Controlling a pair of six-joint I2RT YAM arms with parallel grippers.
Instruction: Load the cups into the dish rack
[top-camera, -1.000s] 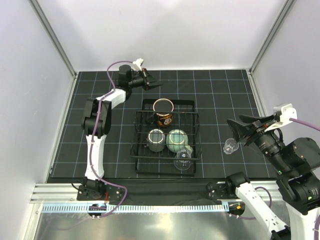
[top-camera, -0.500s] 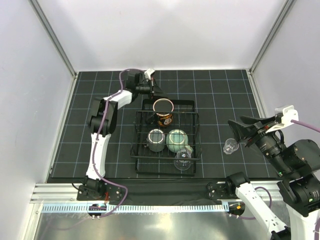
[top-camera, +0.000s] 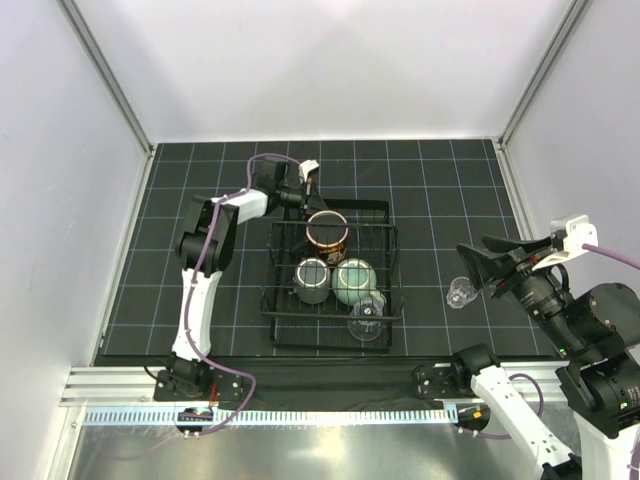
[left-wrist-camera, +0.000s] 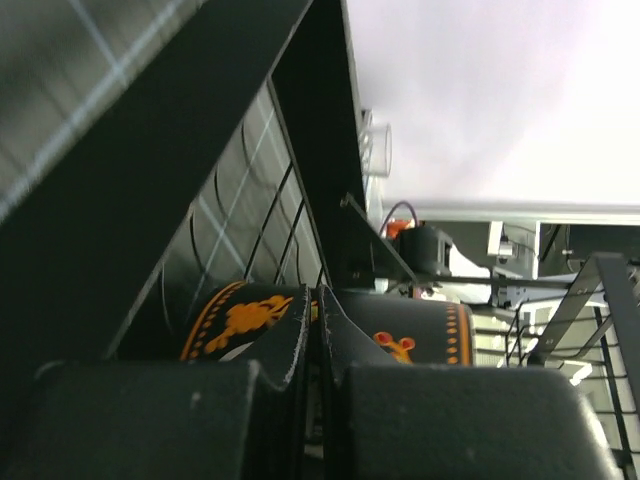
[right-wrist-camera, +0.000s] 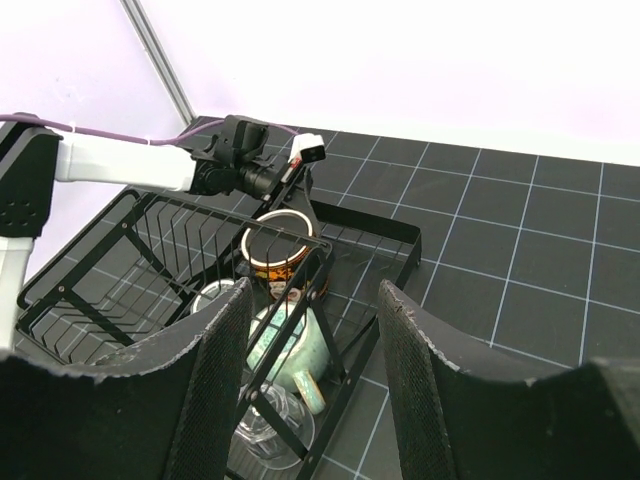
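Observation:
The black wire dish rack (top-camera: 283, 330) stands mid-table. In it are the dark cup with orange print (top-camera: 326, 230), the dark grey-green mug (top-camera: 312, 278), the pale-green mug (top-camera: 353, 280) and a clear glass (top-camera: 366, 318). The second clear glass (top-camera: 461, 293) stands on the mat to the right of the rack. My left gripper (top-camera: 308, 192) is shut, its tips at the printed cup's (left-wrist-camera: 250, 315) far side. My right gripper (top-camera: 480, 264) is open and empty, hovering above the loose glass. In the right wrist view its fingers (right-wrist-camera: 225, 350) frame the rack (right-wrist-camera: 335, 300) and the pale-green mug (right-wrist-camera: 295, 340).
A black gridded mat (top-camera: 200, 300) covers the table, with white walls on three sides. Metal posts (top-camera: 110, 80) run along the back corners. The left arm (right-wrist-camera: 120, 165) reaches over the rack's far left side. An aluminium rail (top-camera: 320, 385) lines the near edge.
My left gripper has swung from the back of the mat down to the printed cup and has stayed shut. The cup has shifted slightly nearer. The right arm has barely moved.

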